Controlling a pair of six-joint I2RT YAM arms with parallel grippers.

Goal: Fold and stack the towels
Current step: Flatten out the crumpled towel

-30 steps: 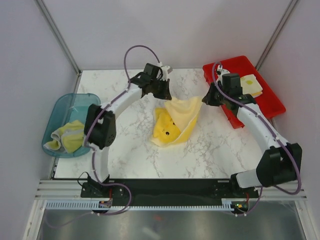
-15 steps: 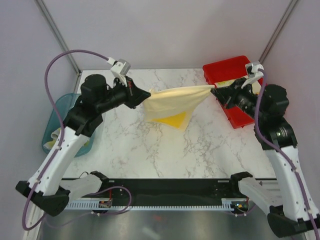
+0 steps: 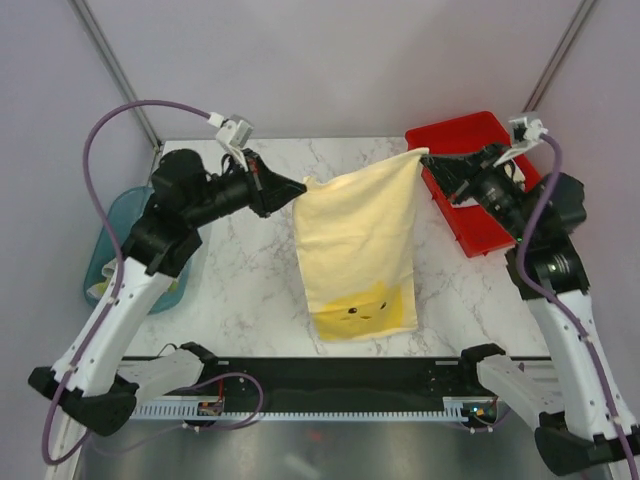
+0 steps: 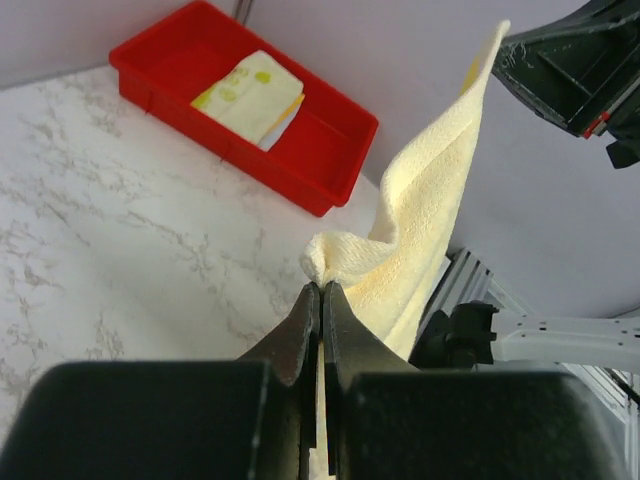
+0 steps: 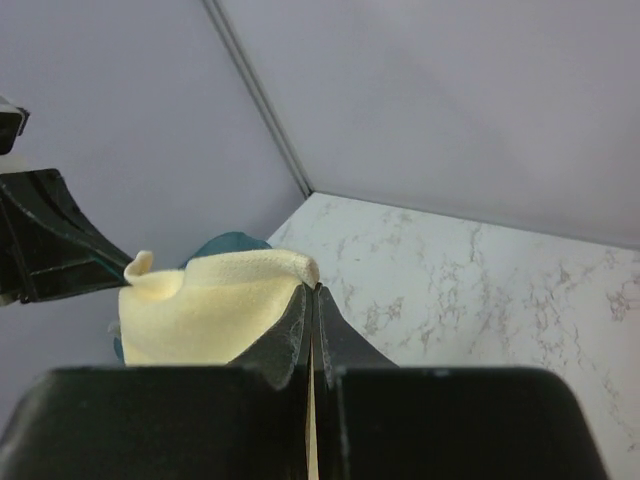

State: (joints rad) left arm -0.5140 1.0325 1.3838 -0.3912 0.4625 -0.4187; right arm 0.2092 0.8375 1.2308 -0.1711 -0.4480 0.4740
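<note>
**Yellow towel held up by its two top corners**

The yellow towel (image 3: 358, 240) hangs as a flat sheet between the two grippers, raised over the desk (image 3: 250, 290). The left gripper (image 3: 298, 186) is pressed together on one top corner. The right gripper (image 3: 424, 163) is pinching the opposite top corner. The top edge runs nearly taut from one gripper to the other, slightly higher at the right gripper. The rest drops below both grippers; whether the lower hem touches the desk cannot be told.

Appearance: the sheet is pale cream-yellow, with a brighter yellow band at the lower end that carries a small dark face print.

Texture: fine looped terry pile, clear in the left wrist view. At each pinch the corner bunches into a small soft roll just past the fingertips.

Surroundings:
- A rectangular red tray (image 3: 462, 128) of hard plastic sits just beyond the right gripper.
- It holds a folded towel (image 4: 250, 92), pale with yellow-green spots.
- A translucent teal bin (image 3: 118, 222) with rounded corners lies well outboard of the left gripper.
- The desk is white with grey marble veining.
</note>
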